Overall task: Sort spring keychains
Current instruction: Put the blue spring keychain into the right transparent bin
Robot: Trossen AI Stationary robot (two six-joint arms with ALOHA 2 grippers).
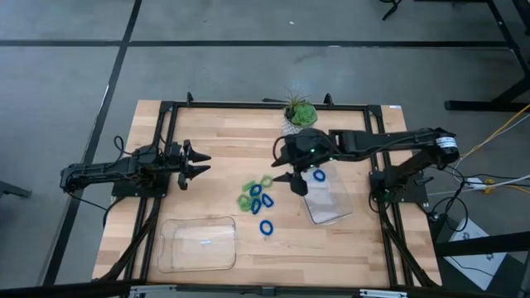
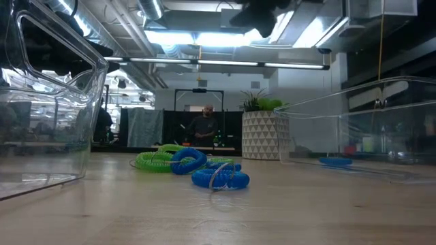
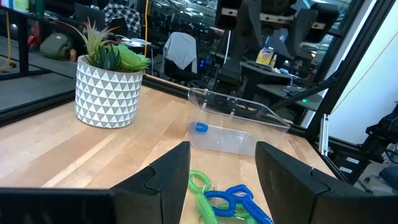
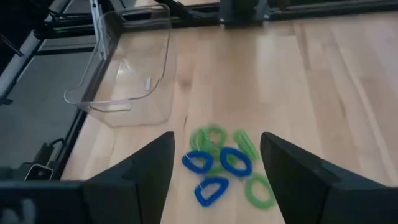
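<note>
Several blue and light green spring keychains (image 1: 256, 195) lie in a loose pile mid-table, also seen in the low view (image 2: 178, 160). One blue keychain (image 1: 266, 226) lies alone nearer the front edge. Another blue keychain (image 1: 320, 175) rests inside the right clear tray (image 1: 331, 207). My right gripper (image 1: 291, 180) hovers open just right of the pile; in its wrist view (image 4: 217, 140) the pile (image 4: 221, 165) shows between its fingers. My left gripper (image 1: 203, 164) waits open at the table's left and points toward the pile (image 3: 225, 198).
A second clear tray (image 1: 199, 244) sits at the front left with only a small label inside. A potted plant (image 1: 300, 112) in a patterned white pot stands at the far edge behind my right gripper. Black frame rails run along the table edges. A person stands far off in the room (image 2: 205, 122).
</note>
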